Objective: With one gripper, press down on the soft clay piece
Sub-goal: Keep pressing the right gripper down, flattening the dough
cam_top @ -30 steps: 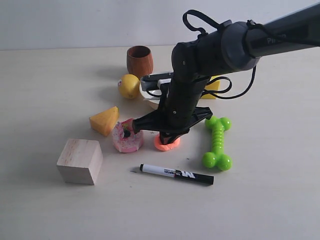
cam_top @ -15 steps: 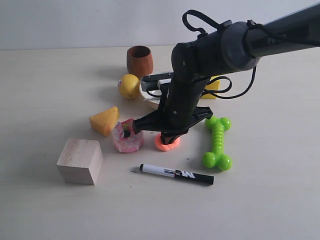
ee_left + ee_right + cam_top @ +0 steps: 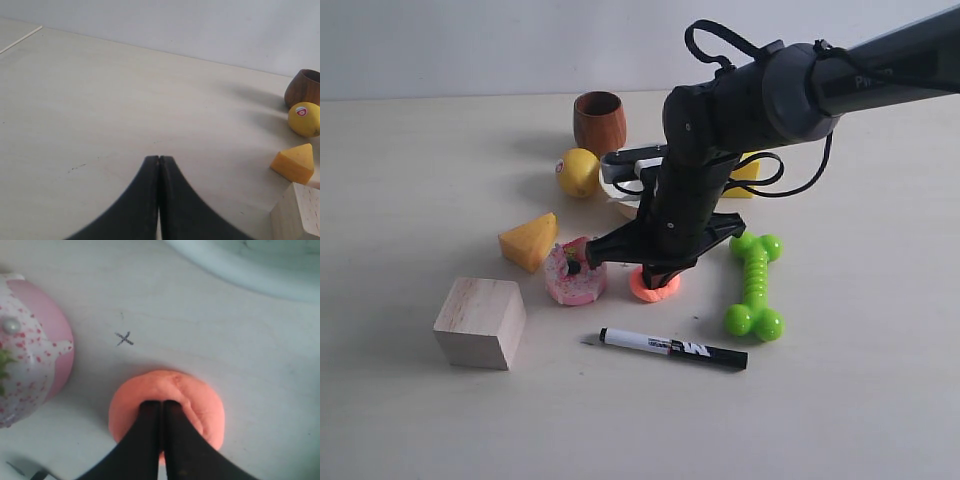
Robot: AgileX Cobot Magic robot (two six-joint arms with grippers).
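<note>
The soft clay piece (image 3: 655,289) (image 3: 195,400) is a flattened salmon-orange disc lying between the pink cake toy (image 3: 574,274) and the green bone toy (image 3: 756,286). My right gripper (image 3: 655,280) (image 3: 162,403) is shut, and its closed fingertips sit down in the middle of the clay, where a crease shows beside them. The right arm hides the far part of the clay in the exterior view. My left gripper (image 3: 159,158) is shut with nothing in it, over bare table; it does not show in the exterior view.
A cheese wedge (image 3: 530,240), a wooden block (image 3: 480,322), a black marker (image 3: 672,348), a yellow ball (image 3: 578,172) and a brown wooden cup (image 3: 599,122) surround the spot. A white dish (image 3: 250,265) lies behind the arm. A small pen cross (image 3: 124,338) marks the table.
</note>
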